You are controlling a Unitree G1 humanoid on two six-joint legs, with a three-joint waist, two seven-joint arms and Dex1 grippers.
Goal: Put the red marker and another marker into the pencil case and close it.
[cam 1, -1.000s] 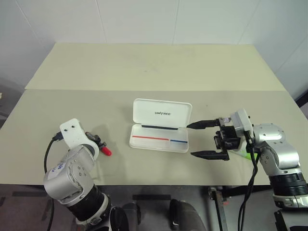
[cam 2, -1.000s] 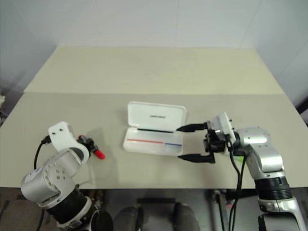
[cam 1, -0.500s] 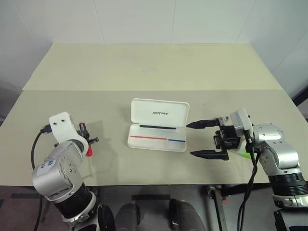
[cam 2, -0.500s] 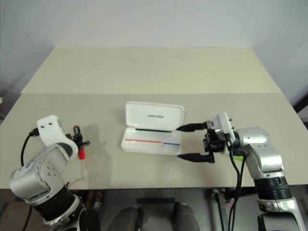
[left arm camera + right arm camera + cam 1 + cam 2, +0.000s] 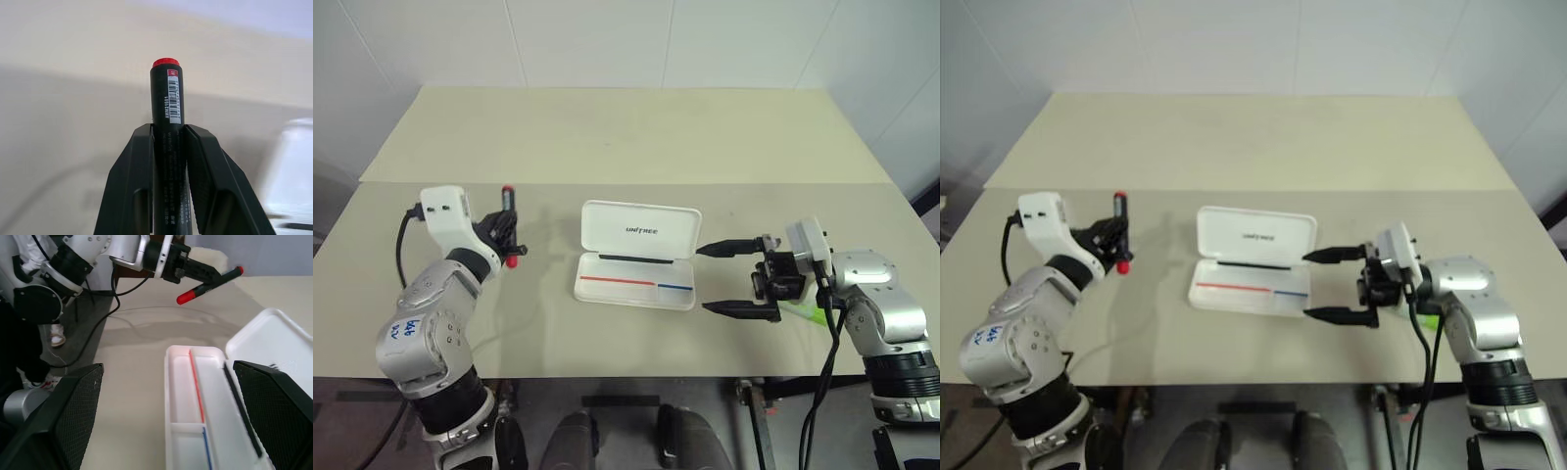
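The red marker (image 5: 509, 225), dark-barrelled with red ends, is held off the table to the left of the pencil case, with my left gripper (image 5: 505, 237) shut on its middle. In the left wrist view its red end (image 5: 166, 63) sticks out past the two fingers (image 5: 132, 181). The white pencil case (image 5: 634, 279) lies open in the middle of the table, its lid (image 5: 642, 231) standing up at the back. My right gripper (image 5: 702, 280) hovers open just right of the case, holding nothing. A lime-green marker (image 5: 808, 313) lies on the table, half hidden behind the right gripper's wrist.
The beige table (image 5: 607, 137) stretches far back behind the case. Its front edge (image 5: 607, 348) runs close below the case and both arms. A black cable (image 5: 403, 240) trails from the left wrist.
My left gripper has lifted the red marker off the table and turned level, carrying it up and farther back. The right gripper has not moved.
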